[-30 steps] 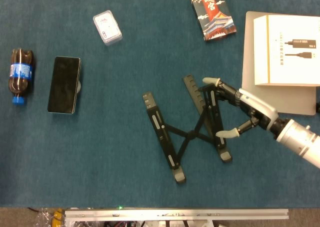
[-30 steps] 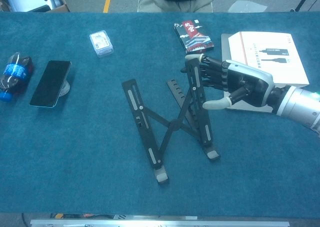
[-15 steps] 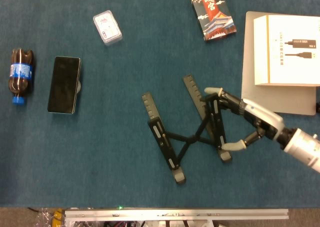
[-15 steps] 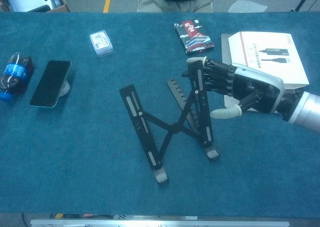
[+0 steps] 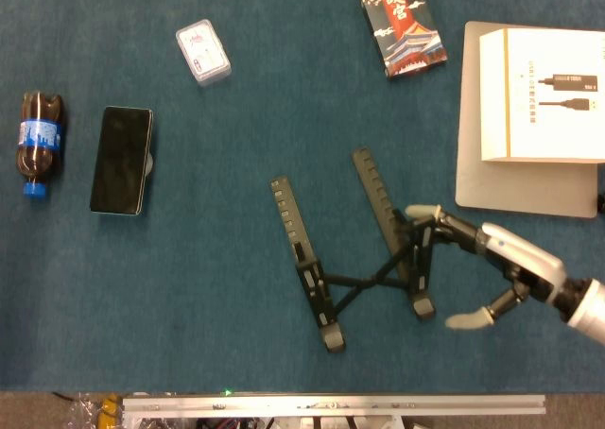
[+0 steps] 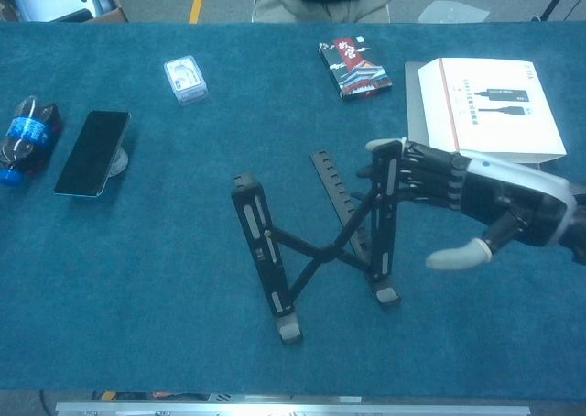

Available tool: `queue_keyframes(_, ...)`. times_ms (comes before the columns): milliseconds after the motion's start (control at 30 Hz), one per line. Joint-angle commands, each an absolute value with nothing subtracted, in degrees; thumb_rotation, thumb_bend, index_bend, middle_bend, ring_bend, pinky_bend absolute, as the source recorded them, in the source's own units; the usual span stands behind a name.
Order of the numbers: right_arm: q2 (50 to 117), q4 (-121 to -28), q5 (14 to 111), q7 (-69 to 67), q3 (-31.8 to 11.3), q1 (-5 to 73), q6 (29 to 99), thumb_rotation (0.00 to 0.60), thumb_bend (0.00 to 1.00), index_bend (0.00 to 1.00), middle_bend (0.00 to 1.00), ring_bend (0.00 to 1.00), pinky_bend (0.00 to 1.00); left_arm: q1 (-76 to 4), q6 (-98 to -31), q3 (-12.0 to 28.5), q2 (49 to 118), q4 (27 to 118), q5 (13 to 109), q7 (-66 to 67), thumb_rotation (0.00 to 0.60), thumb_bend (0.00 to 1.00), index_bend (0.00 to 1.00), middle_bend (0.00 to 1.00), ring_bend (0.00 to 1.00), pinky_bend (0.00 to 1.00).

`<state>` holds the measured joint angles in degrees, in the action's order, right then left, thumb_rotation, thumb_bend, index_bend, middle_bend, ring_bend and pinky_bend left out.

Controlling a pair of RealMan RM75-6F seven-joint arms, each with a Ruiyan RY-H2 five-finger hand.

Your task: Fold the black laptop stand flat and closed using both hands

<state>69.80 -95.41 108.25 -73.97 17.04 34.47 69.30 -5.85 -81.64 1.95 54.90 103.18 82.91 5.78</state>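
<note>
Right hand (image 5: 492, 278) sits at the lower right of the head view. Its fingers (image 6: 417, 169) reach toward the left and touch the top of the right bar (image 6: 383, 224) of the black laptop stand (image 5: 354, 245). The thumb (image 6: 455, 255) sticks out below, away from the bar, with nothing under it. So the hand is mostly spread and presses on the bar with its fingers; it does not look wrapped around it.

The stand lies just left of this hand, in the lower middle of the head view, on the blue counter (image 5: 189, 287). It is not flat yet. Its two long bars run from the near edge toward the far edge, tilted a bit to the left, and thin crossed arms join them in the middle. The left bar (image 5: 301, 259) is free, well apart from the hand. To close the stand, I think the two bars must come together sideways, but first the raised bars should swing toward the near edge, along the base bars.

The left hand is not in either view, so the right hand is the only one near.

Farther back, at the upper right, a white box (image 5: 541, 94) lies on a grey pad, clear of the stand.
</note>
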Motion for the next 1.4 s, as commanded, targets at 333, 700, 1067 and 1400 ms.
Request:
queue_keyframes(333, 68.0, -96.3, 111.8, -72.4, 21.5, 32.3, 73.6, 0.600, 0.00, 0.07, 0.15, 0.06, 0.15, -5.3, -82.7, 1.5, 54.7, 104.0, 83.7, 6.0, 0.600, 0.20, 0.17, 0.15, 0.04, 0.04)
queue_keyframes(700, 68.3, -95.7, 113.1, -71.8, 23.9, 31.2, 75.0, 0.600, 0.00, 0.06, 0.15, 0.06, 0.15, -4.9, -83.3, 1.3, 54.6, 104.2, 84.3, 5.9, 0.600, 0.20, 0.17, 0.15, 0.04, 0.03)
queue_keyframes(1067, 71.5, -91.4, 112.9, -74.8, 25.5, 31.3, 73.7, 0.600, 0.00, 0.07, 0.15, 0.06, 0.15, -4.7, -83.5, 1.2, 54.4, 104.3, 84.5, 5.8, 0.600, 0.20, 0.17, 0.15, 0.04, 0.04)
queue_keyframes(1400, 73.5, -88.9, 112.1, -76.6, 26.2, 31.4, 73.1, 0.600, 0.00, 0.07, 0.15, 0.06, 0.15, -4.7, -83.3, 1.2, 54.3, 104.4, 84.3, 6.0, 0.600, 0.20, 0.17, 0.15, 0.04, 0.03)
